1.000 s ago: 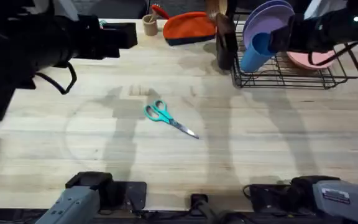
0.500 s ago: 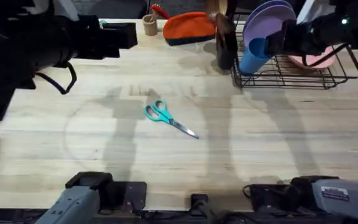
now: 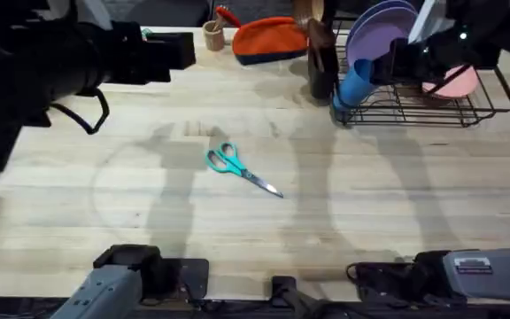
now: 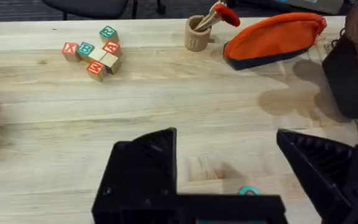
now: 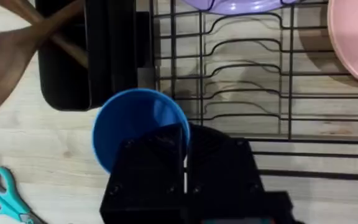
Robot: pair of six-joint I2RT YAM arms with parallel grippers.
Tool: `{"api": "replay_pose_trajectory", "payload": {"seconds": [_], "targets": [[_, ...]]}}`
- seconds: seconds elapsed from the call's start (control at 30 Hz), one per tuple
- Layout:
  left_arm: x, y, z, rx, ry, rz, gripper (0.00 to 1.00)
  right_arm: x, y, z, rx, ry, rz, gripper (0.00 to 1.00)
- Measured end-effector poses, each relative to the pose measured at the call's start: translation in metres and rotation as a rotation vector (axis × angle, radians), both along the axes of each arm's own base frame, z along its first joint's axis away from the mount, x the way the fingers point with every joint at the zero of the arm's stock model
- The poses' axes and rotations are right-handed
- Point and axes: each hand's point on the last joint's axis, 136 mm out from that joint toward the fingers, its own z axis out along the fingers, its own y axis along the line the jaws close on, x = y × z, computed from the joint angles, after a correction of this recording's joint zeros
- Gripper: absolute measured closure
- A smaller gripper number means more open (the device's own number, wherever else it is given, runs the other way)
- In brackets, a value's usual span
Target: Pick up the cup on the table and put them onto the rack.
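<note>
Right gripper [image 3: 395, 64]: clamped on cup [image 3: 356, 82] rim, carried w/ mouth up, tilted, over rack [image 3: 414, 111] edge, prob. for tipped-in placement.

Right fingers [image 3: 395, 64] grip blue cup [image 3: 357, 82] at rack [image 3: 414, 106] corner.

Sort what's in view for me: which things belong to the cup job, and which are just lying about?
Job:
- blue cup, held by right pincer
- black wire rack
- table

Lying about:
- teal scissors
- orange pouch
- letter blocks
- tan wooden cup
- purple plate, pink plate
</note>
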Motion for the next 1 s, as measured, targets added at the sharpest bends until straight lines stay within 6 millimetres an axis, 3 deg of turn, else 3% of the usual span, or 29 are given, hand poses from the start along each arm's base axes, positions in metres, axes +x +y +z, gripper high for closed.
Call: {"api": "replay_pose_trajectory", "payload": {"seconds": [1.0], "targets": [[-0.003,0.000,-0.004,0.000,0.019,0.000,0.008,0.001,-0.017,-0.018,-0.073,0.053,-0.047,0.970]]}}
